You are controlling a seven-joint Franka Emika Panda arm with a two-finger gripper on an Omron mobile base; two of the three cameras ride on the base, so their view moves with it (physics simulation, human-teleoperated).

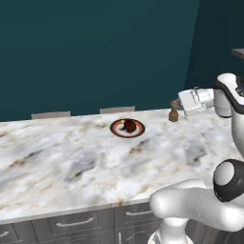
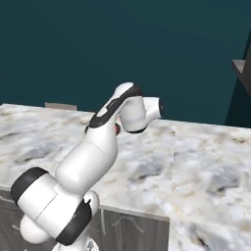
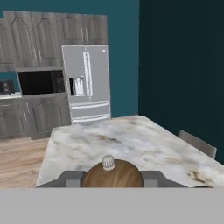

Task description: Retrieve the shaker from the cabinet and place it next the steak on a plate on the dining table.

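Currently the tool (image 1: pixel 177 108) is clamping the shaker (image 1: pixel 173 114) over the counter (image 1: pixel 71 162), at three o'clock from the plate (image 1: pixel 127 128); releasing early risks toppling it.

Arm rises from the base, bends at a dark elbow joint, and reaches forward with the forearm about level. Wrist turned so the claw (image 1: pixel 175 108) points sideways, toward the left in the left base view. Jaws closed on the shaker (image 1: pixel 173 113), gripped near its top. In the hand view, both finger tips (image 3: pixel 71 178) flank the rounded brown body.
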